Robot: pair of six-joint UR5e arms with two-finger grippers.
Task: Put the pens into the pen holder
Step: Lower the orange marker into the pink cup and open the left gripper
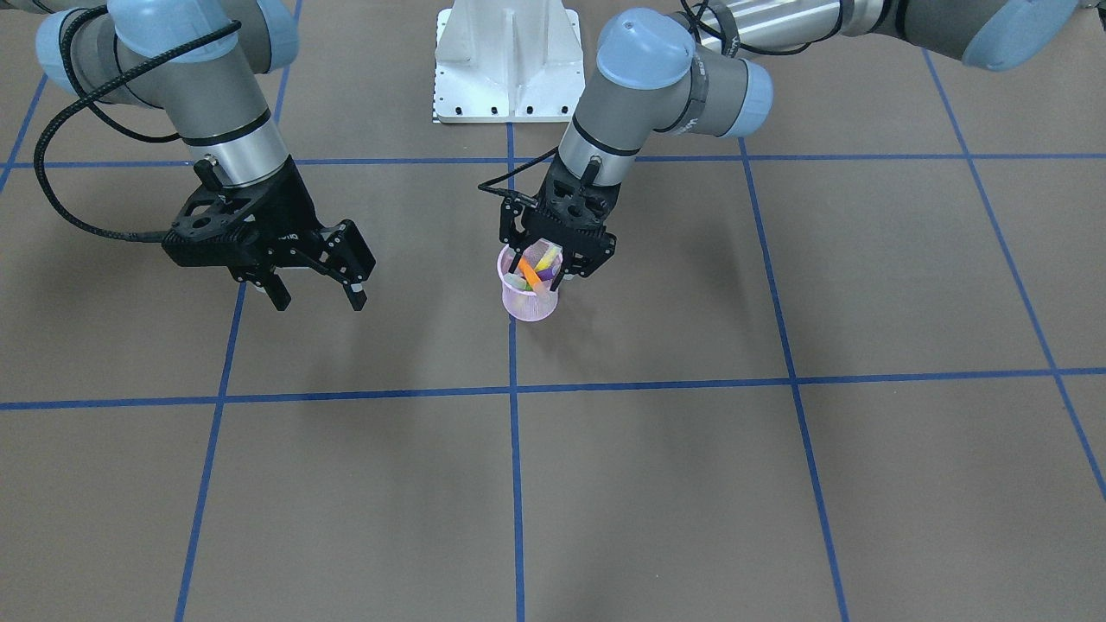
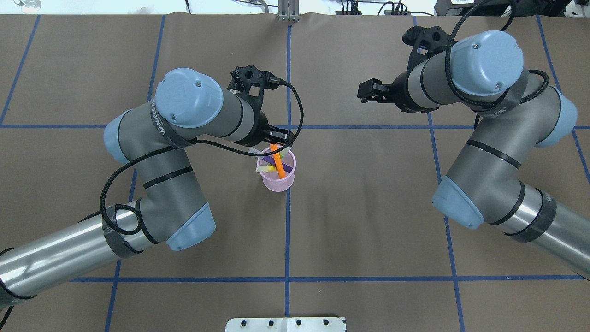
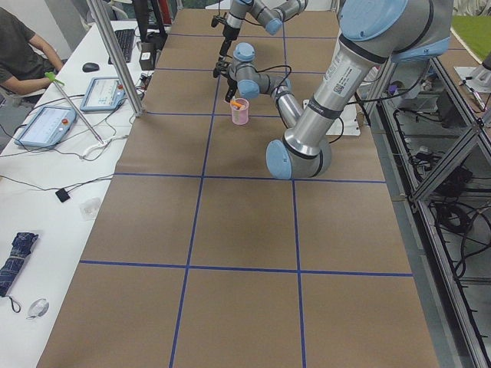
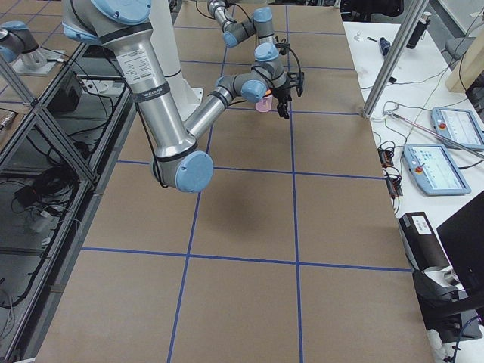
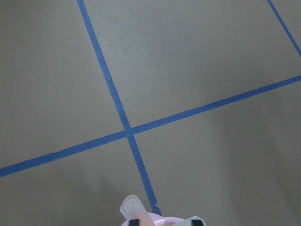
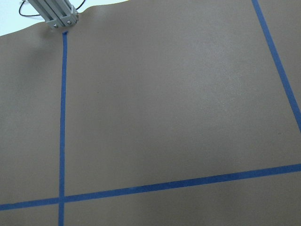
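Looking from the front, you see the left gripper spread over the pen holder, and the right gripper spread, empty, well apart | overhead: orange pen and yellow pen lean inside it | left wrist: whitish cap beside one fingertip.
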